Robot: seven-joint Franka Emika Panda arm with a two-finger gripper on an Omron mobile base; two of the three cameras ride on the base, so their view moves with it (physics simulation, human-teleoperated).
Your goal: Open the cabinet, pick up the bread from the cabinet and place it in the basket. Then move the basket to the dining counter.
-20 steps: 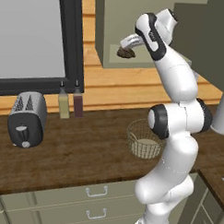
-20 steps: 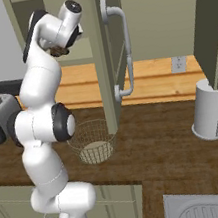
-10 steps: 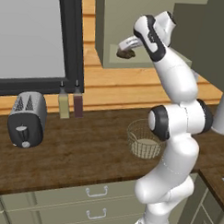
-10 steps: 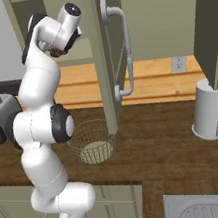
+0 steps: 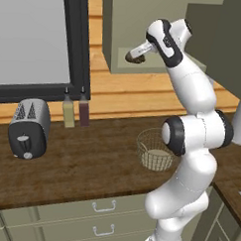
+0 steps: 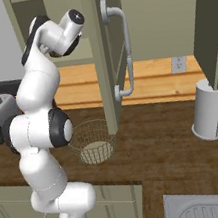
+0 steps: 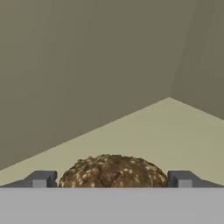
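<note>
- Gripper [image 5: 133, 55] is closed on the bread [image 5: 135, 55], a dark seeded lump held high at the mouth of the cabinet [image 5: 146, 29]; in the hand view the bread [image 7: 113, 171] sits between the two dark finger tips [image 7: 40, 179], one on each side.
- Behind the bread, the hand view shows the cabinet's [image 7: 87, 65] plain olive inner walls and its pale shelf floor.
- Cabinet door [image 6: 103, 56] stands swung open toward the robot, its silver bar handle [image 6: 127, 52] facing right; seen edge-on from the right base view, it hangs just in front of the basket's right edge.
- Basket [image 5: 155, 150] rests on the wooden worktop [image 5: 81, 165] well below the gripper, partly covered by the arm's elbow in the left base view; it looks to hold nothing but its pale base, though the mesh is hard to read.
- Toaster [image 5: 28, 128] and two bottles [image 5: 76, 108] stand to the left under a dark-framed window [image 5: 36, 39].
- White rounded container [image 6: 210, 109] stands at the right, near a sink [image 6: 210, 208] cut off by the lower edge.
- From the right base view the arm's own wrist hides the gripper's grasp.
</note>
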